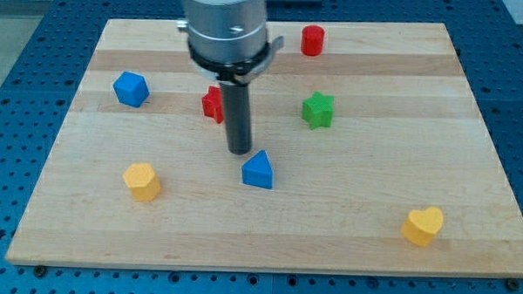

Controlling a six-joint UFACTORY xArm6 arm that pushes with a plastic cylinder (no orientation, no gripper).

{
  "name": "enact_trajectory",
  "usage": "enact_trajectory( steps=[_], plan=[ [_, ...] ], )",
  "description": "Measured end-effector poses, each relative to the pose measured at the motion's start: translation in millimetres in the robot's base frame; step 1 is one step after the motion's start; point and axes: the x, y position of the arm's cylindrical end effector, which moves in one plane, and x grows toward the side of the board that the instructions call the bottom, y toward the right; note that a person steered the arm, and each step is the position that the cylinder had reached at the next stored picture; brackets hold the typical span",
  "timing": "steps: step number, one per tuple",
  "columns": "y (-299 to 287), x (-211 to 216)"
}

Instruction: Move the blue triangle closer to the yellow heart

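You see my tip (pixel 239 151) near the board's middle, gripperless and holding nothing, just above-left of the blue triangle (pixel 258 170); the yellow heart (pixel 424 225) sits near the bottom-right corner

Bright, even overhead light; soft short shadows, sharp focus.

We count seven blocks: two blue (pixel 131 88) (pixel 258 170), two red (pixel 312 40) (pixel 212 103), two yellow (pixel 143 180) (pixel 423 225), one green star (pixel 318 110).
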Motion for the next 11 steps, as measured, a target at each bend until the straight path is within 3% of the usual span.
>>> enact_trajectory(
  steps=[3, 7, 11],
  plan=[
    [4.7, 15.4],
    [-6.7, 65.9],
    [51.1, 70.9]
  ],
)
